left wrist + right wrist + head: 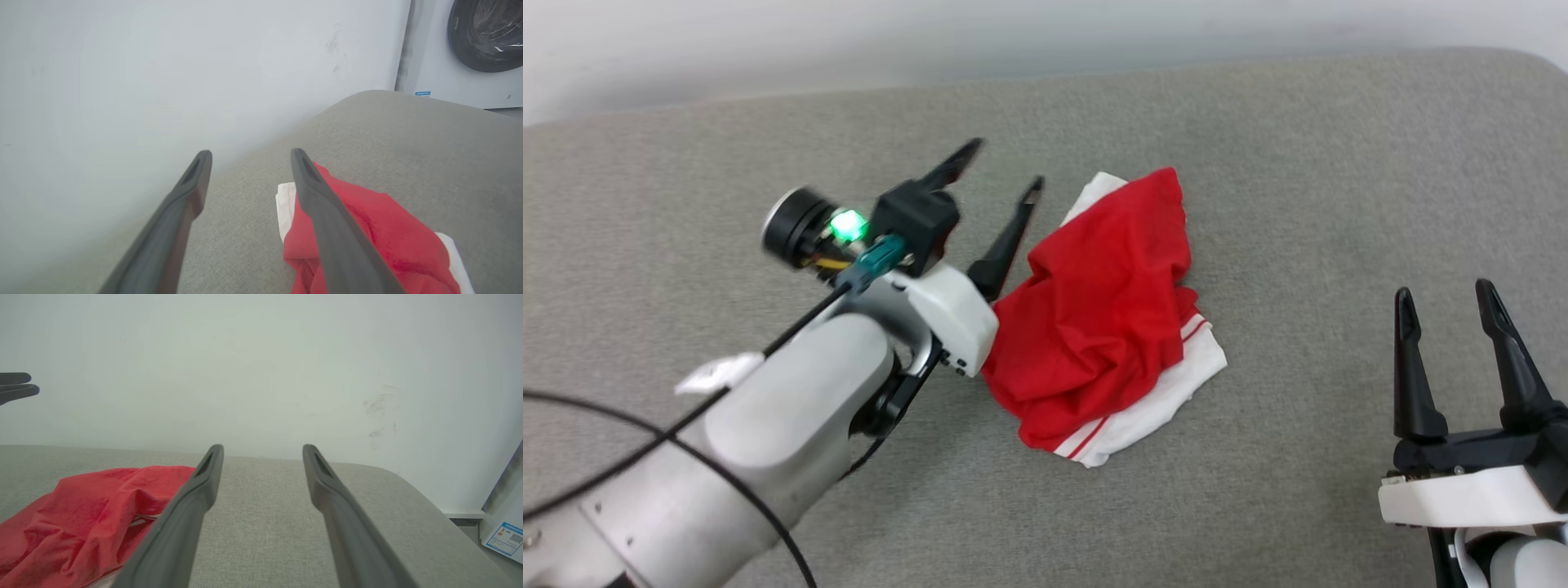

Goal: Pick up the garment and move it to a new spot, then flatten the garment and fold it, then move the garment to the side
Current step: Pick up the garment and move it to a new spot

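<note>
Red shirt (1107,318) is seen crumpled on the bench (1298,163), gripped by nothing. Just beside it, left gripper (1005,166) fingers are spread wide and empty; right gripper (1444,290) is parked well apart, also wide and empty, probably so flattening can be started.

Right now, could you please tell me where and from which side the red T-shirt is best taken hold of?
Probably the white sleeve of the red T-shirt, taken from the robot's right: it sticks out flat past the crumpled red heap with a free corner, and the open right pincer stands on that side.
</note>
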### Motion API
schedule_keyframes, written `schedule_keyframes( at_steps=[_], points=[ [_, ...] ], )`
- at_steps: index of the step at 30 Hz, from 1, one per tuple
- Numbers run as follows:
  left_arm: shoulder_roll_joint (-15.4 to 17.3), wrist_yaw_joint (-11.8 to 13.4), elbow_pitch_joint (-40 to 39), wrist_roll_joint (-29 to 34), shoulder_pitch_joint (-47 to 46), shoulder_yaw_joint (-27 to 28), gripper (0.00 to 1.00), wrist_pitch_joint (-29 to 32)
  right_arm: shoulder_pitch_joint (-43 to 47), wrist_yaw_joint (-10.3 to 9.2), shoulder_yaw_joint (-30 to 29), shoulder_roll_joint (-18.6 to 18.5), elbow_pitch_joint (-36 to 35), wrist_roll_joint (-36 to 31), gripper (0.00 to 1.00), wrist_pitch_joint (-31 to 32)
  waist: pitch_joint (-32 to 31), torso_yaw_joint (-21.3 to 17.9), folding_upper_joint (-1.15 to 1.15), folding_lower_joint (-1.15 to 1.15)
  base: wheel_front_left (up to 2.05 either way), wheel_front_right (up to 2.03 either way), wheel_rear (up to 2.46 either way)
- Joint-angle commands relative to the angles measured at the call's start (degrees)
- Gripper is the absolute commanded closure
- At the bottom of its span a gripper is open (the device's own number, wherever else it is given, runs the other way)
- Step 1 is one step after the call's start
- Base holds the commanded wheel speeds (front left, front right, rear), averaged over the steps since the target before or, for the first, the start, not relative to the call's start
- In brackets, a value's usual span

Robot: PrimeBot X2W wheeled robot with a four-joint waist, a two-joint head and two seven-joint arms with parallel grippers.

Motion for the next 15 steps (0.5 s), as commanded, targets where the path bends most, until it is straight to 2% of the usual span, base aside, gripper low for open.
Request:
schedule_keyframes(
  at_steps=[1, 3, 4, 6, 10, 15],
  points=[
    [0.08, 1.36, -0.26, 0.67, 1.92, 0.98, 0.0, -0.59, 0.61, -0.02, -0.24, 0.09, 0.15, -0.33, 0.0, -0.14, -1.08, 1.04, 0.0, 0.0, 0.0, 0.0, 0.0],
    [0.42, 4.34, -1.07, 2.01, 4.57, 3.52, 0.0, -1.0, 1.08, -0.02, -0.42, 0.09, 0.22, -0.31, 0.0, -0.14, -1.75, 1.55, 0.0, 0.0, 0.0, 0.0, 0.0],
    [0.23, 8.44, -5.26, 5.94, 10.19, 9.56, 0.0, -1.09, 1.79, -0.02, -0.64, 0.08, 0.33, -0.23, 0.0, -0.14, -2.78, 2.21, 0.0, 0.0, 0.0, 0.0, 0.0],
    [0.36, 10.53, -7.79, 9.0, 14.79, 13.53, 0.0, -1.0, 2.22, -0.02, -0.51, 0.09, 0.42, -0.11, 0.0, -0.14, -3.41, 2.44, 0.0, 0.0, 0.0, 0.0, 0.0],
    [-0.35, 13.04, -11.96, 14.74, 23.51, 20.8, 0.0, -1.02, 3.07, -0.02, -0.42, 0.09, 0.58, 0.22, 0.0, -0.14, -4.69, 2.68, 0.0, 0.0, 0.0, 0.0, 0.0],
    [-2.58, 14.17, -15.48, 20.71, 33.49, 29.38, 0.0, -1.03, 4.1, -0.02, -0.71, 0.09, 0.59, 0.88, 0.0, -0.13, -5.81, 2.9, 0.0, 0.0, 0.0, 0.0, 0.0]
  ],
)
